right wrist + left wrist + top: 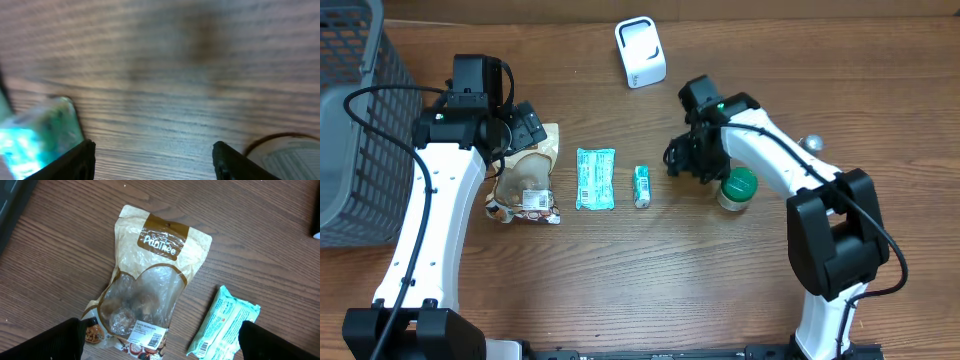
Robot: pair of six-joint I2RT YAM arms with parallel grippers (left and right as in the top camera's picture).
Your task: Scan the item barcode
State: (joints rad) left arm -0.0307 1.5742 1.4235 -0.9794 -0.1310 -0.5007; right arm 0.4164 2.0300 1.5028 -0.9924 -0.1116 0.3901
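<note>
Four items lie in a row on the wooden table: a brown snack bag [525, 178], a teal packet [595, 178], a small green tube [642, 186] and a green-lidded jar [738, 188]. A white scanner [640, 52] stands at the back. My left gripper [523, 128] hovers open over the snack bag [150, 275], whose white barcode label [149, 339] faces up, with the teal packet [225, 325] to its right. My right gripper [155, 162] is low and open over bare wood, between the blurred green tube [35, 137] and the jar [290, 155].
A grey plastic basket [360, 130] fills the left edge of the table. A small silver ball [811, 143] lies right of the right arm. The front half of the table is bare wood.
</note>
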